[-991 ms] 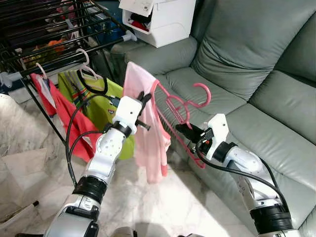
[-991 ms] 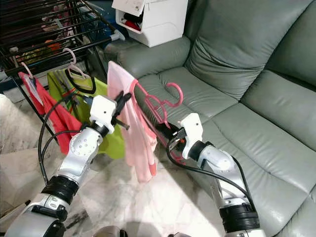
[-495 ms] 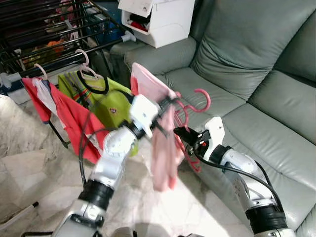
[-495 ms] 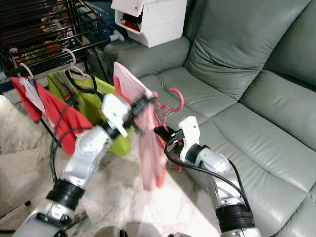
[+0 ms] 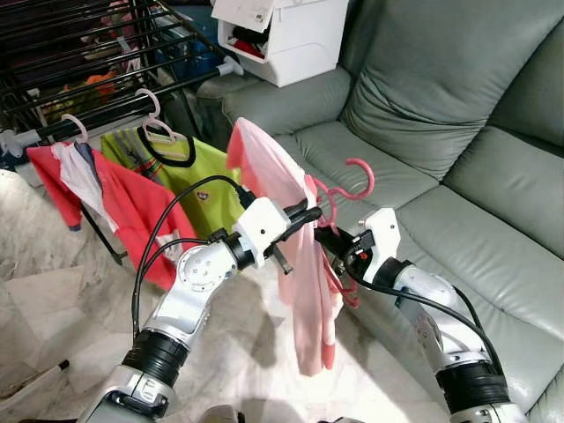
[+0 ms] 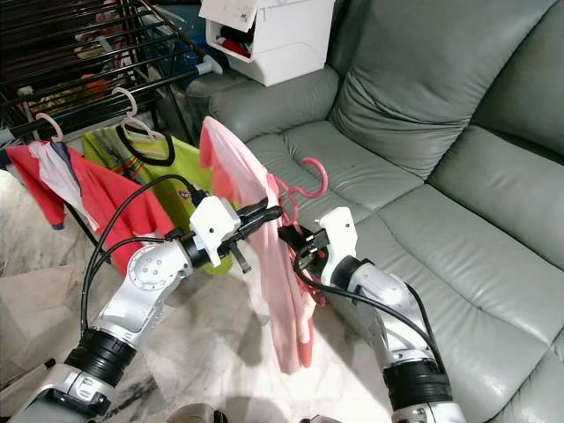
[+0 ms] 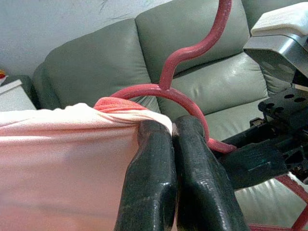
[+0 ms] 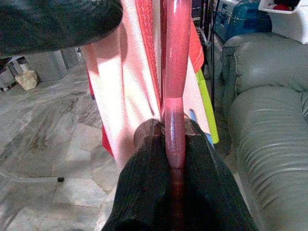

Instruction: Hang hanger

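Left gripper (image 5: 304,212) clamped on pink garment (image 5: 300,273); right gripper (image 5: 328,238) clamped on pink hanger (image 5: 352,176), both held before the sofa's (image 5: 441,115) front edge. Two garments hang on rack (image 5: 97,97): one red (image 5: 115,211), one green (image 5: 198,181). No legible writing.

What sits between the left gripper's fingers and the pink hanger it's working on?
In the left wrist view, the left gripper pinches the pink garment, whose bunched collar lies against the pink hanger.

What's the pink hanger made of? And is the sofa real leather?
The pink hanger looks like smooth, glossy moulded plastic: even colour and a rounded hook. The sofa has a grey-green, slightly shiny skin with soft creases, so leather or a leather look-alike; the pictures cannot settle which.
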### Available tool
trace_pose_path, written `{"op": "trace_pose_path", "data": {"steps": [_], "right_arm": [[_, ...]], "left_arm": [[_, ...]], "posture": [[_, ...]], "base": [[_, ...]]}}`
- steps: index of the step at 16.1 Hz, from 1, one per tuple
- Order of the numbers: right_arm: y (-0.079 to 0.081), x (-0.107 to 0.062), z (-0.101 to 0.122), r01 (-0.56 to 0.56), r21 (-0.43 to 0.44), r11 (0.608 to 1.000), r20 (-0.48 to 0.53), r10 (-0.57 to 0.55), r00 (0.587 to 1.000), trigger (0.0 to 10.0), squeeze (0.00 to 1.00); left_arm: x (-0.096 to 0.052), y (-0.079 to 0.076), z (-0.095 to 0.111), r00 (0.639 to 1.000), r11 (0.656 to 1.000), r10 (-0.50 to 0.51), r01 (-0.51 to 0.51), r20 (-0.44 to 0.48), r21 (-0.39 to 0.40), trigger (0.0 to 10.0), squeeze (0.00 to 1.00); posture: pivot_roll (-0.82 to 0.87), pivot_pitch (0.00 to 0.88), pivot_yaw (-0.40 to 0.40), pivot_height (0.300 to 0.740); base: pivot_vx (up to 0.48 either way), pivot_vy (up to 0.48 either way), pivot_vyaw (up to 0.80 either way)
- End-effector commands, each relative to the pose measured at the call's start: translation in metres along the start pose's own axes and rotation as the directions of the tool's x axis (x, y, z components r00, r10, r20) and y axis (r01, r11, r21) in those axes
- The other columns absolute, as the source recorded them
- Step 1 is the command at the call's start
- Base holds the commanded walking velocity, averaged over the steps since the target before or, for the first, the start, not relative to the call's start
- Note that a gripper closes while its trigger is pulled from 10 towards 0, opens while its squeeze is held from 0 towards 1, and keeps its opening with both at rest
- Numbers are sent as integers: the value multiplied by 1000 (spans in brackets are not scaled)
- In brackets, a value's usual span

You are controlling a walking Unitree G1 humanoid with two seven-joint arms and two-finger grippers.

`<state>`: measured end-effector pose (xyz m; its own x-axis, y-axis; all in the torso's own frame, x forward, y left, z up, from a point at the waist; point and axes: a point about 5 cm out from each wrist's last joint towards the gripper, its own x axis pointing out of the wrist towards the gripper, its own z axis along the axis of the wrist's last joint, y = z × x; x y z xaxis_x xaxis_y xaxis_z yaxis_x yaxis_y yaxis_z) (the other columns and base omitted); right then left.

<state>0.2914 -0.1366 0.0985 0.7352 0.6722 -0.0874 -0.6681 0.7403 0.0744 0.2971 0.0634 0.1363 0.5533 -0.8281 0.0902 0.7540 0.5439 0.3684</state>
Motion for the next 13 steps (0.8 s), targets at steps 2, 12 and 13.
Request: {"op": "trace_pose_path", "data": {"steps": [2,12,13], "right_arm": [[-8,7,16,58,-14,998,72,-56,996,10000,0],[-15,12,34,160,36,986,163,-164,973,10000,0],[-7,13,28,118,30,993,137,-121,983,10000,0]], "left_arm": [[2,-7,2,999,998,-54,54,0,18,0,0],[2,0,-5,998,995,41,-37,-40,93,1843,0],[4,1,-4,998,994,48,-45,-35,95,1804,0]], "posture": [[-76,0,28,740],[-80,0,27,740],[-80,0,27,740]], "base": [[0,0,0],[0,0,0],[0,0,0]]}}
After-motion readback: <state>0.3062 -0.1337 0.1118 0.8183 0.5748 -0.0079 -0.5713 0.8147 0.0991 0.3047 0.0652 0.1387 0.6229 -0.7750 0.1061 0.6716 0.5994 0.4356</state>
